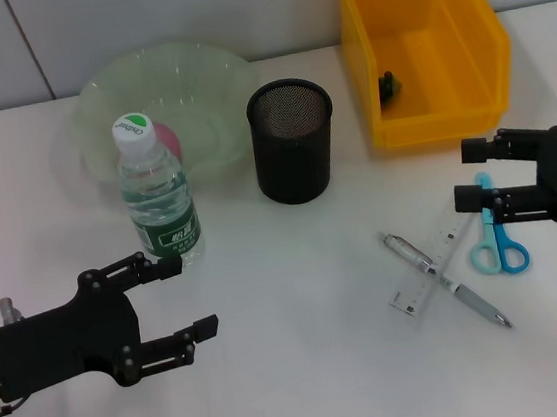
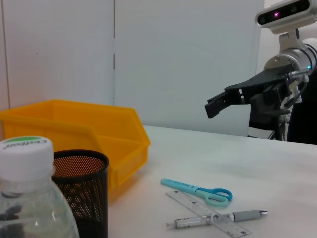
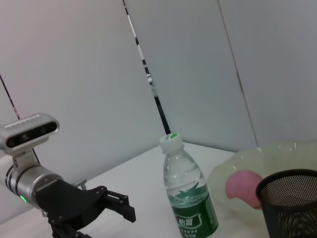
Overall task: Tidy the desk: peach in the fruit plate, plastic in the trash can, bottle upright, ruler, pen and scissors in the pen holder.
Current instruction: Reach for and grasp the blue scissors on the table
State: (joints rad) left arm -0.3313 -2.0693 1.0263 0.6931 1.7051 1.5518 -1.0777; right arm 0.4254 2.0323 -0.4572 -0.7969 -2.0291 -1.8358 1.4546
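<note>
Two grippers are hovering over the white table (image 1: pixel 299 387), both with jaws wide and holding nothing. The left gripper (image 1: pixel 193 297) is sitting just in front of the upright bottle (image 1: pixel 159 197); the right gripper (image 1: pixel 468 175) is hanging above the blue scissors (image 1: pixel 496 234). Beside the scissors the pen (image 1: pixel 445 280) is lying across the ruler (image 1: pixel 434 269). The peach (image 1: pixel 166 141) is resting in the fruit plate (image 1: pixel 94 94), next to the mesh pen holder (image 1: pixel 293 140) and the yellow bin (image 1: pixel 421 41).
</note>
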